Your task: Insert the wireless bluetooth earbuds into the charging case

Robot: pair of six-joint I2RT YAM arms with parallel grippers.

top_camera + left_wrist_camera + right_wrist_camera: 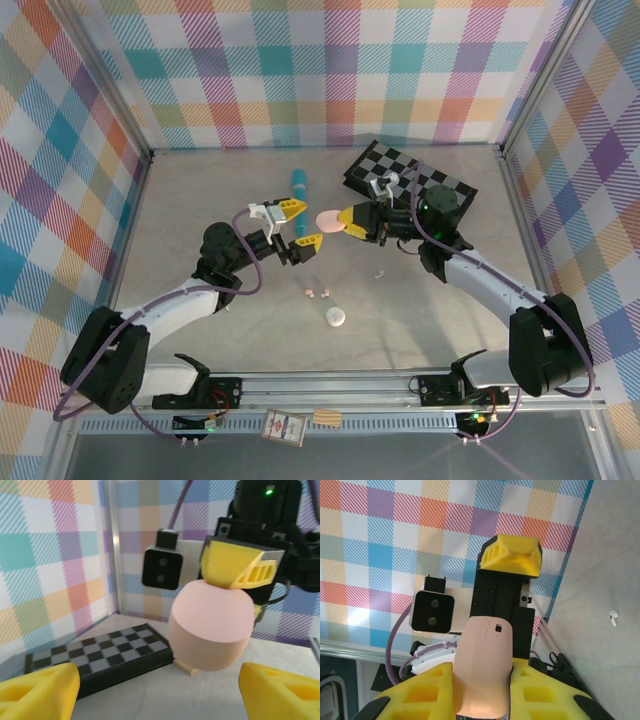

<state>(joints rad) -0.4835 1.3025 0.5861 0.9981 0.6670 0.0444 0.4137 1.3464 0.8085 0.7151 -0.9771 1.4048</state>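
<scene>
The left gripper (pixel 300 225) is held wide open, yellow fingers apart. Two tiny pink earbuds (pixel 315 293) are seen on the pale matte counter (pixel 200 200) nearby. A smooth, pebble-shaped pink charging case (pixel 328 217) is clamped by the right gripper (pixel 345 221); a white earbud (pixel 378 272) is seen below it.

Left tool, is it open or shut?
Open: the left tool has its yellow fingers wide apart, clear of the pink case the right tool grips.

The right hand (pixel 242 592) pinches a pink case (pixel 210 627) (checkered board (pixel 100 650) behind), left hand's fingers (pixel 37 692) spread.
</scene>
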